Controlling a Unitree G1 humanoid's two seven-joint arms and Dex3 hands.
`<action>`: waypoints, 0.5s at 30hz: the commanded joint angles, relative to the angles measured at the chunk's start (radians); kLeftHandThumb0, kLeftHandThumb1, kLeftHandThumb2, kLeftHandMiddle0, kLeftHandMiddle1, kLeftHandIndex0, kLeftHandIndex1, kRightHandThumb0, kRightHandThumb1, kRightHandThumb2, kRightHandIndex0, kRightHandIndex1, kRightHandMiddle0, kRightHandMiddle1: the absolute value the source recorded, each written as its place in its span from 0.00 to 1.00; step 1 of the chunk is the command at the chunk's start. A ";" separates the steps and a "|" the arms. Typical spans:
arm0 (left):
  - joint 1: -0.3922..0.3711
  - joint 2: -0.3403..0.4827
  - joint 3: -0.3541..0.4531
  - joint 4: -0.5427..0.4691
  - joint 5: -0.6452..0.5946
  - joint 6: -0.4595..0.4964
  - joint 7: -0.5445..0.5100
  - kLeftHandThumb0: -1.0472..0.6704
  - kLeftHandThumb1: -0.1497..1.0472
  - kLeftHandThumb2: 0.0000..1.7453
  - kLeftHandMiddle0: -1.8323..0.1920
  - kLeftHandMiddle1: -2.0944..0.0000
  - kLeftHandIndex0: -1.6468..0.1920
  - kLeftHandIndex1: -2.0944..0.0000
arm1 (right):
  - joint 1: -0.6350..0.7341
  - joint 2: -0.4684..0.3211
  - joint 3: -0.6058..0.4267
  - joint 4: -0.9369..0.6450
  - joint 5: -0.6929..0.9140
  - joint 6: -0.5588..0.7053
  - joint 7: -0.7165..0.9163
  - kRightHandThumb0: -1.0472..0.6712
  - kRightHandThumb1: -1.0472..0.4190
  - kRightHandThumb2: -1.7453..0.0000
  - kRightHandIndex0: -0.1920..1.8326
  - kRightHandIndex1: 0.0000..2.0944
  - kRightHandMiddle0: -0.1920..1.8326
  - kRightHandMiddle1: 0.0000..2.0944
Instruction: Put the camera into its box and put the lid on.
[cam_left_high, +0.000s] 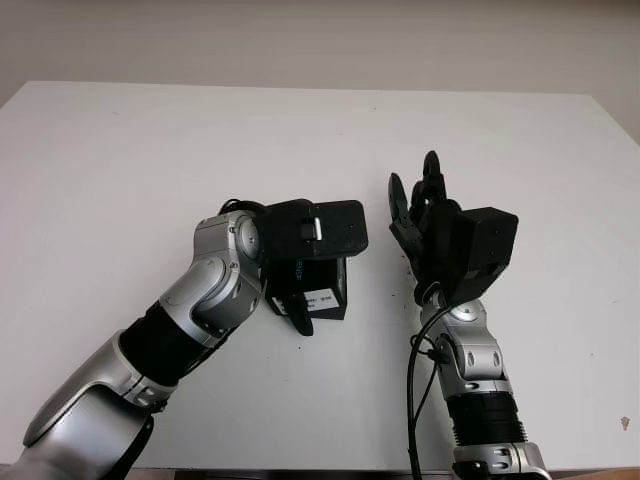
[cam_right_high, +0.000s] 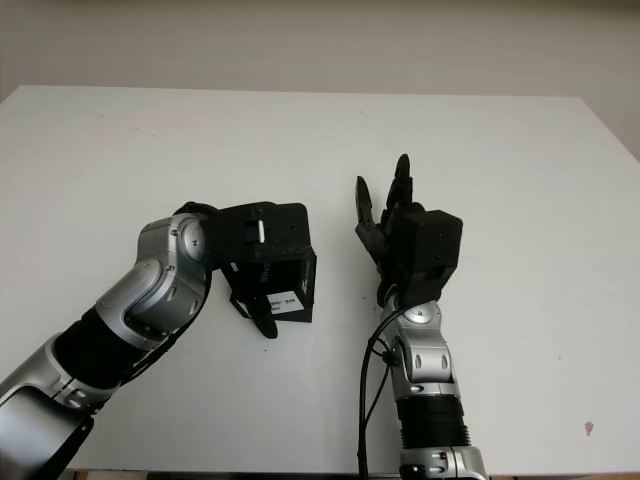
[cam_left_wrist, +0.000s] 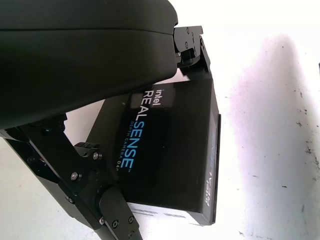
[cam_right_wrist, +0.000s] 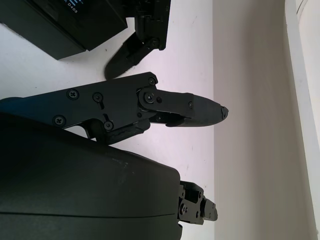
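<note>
I see my left hand (cam_left_high: 305, 255) clamped around the lid, not yet seated on the box (cam_left_wrist: 170, 150) (camera unseen), right hand (cam_left_high: 440, 235) open just beside it; a loose grip could drop it.

right hand (cam_right_wrist: 150, 112) open over white table (cam_right_wrist: 240, 150) | black box (cam_right_wrist: 65, 25) beside it
</note>
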 joint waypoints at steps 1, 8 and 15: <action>-0.046 -0.040 -0.035 -0.017 0.004 0.011 -0.023 0.52 0.94 0.03 0.82 0.13 0.98 0.64 | -0.020 0.006 0.005 0.008 -0.005 -0.020 -0.007 0.30 0.00 0.75 0.03 0.03 0.06 0.03; -0.104 -0.037 -0.078 -0.009 0.023 0.000 -0.075 0.51 0.96 0.03 0.73 0.10 1.00 0.28 | -0.024 0.012 0.006 0.025 -0.010 -0.038 -0.015 0.29 0.00 0.75 0.03 0.03 0.06 0.03; -0.118 -0.044 -0.084 0.010 0.025 -0.051 -0.072 0.55 0.98 0.04 0.70 0.00 1.00 0.23 | -0.022 0.018 0.009 0.029 -0.009 -0.045 -0.013 0.28 0.00 0.75 0.03 0.03 0.06 0.03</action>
